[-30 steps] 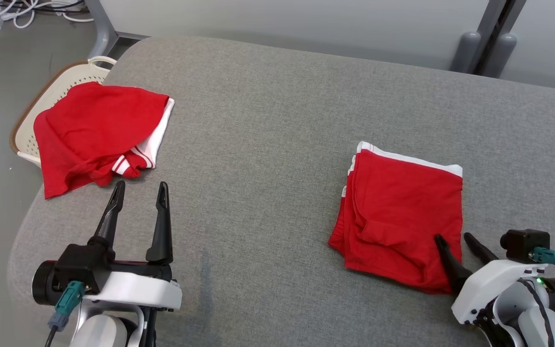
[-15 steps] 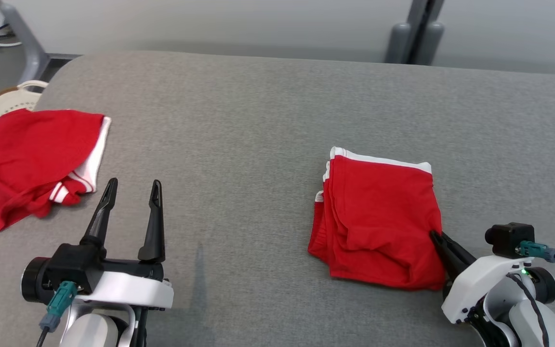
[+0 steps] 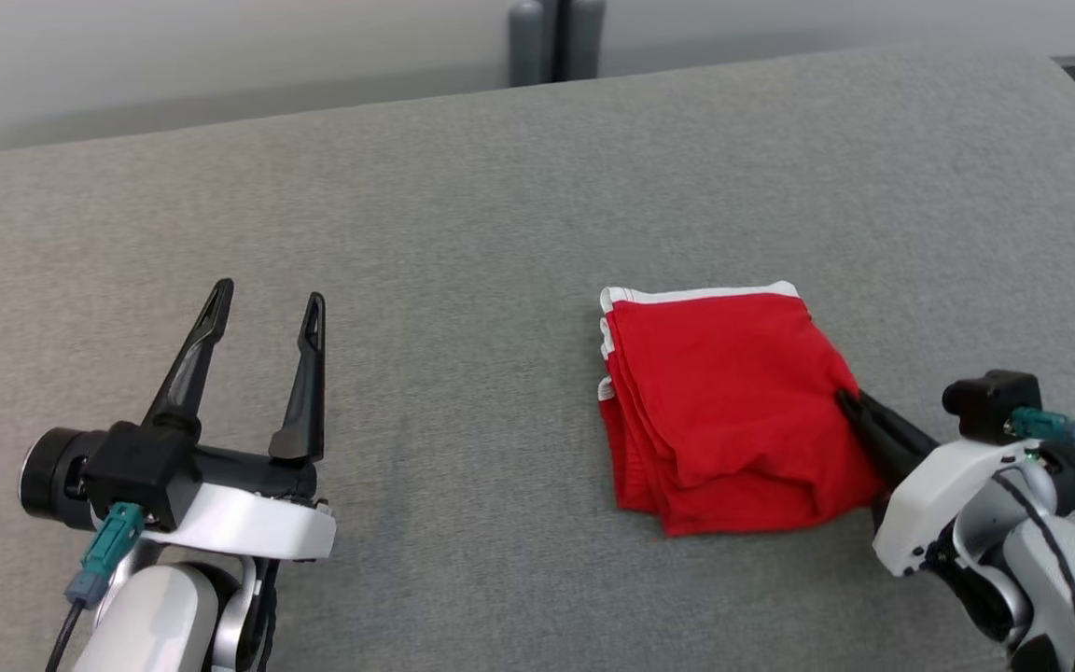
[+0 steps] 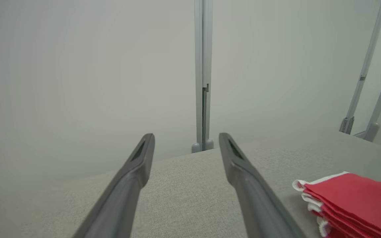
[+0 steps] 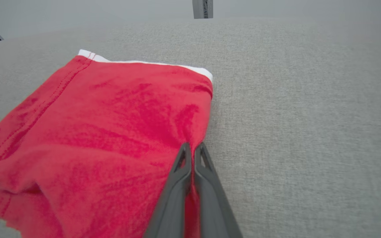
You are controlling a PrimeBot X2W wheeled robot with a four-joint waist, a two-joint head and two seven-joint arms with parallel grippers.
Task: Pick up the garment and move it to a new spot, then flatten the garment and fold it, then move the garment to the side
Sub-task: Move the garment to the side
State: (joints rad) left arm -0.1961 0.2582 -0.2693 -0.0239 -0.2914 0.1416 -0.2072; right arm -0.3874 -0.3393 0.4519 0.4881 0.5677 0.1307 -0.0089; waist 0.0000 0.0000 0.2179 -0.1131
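Now that right gripper (image 3: pixel 847 399) has been shut, edge of folded garment (image 3: pixel 719 401) is being pinched; side move apparently being started. Left gripper (image 3: pixel 268 294) is being kept wide, empty.

No readable text, label, brand or number anywhere.
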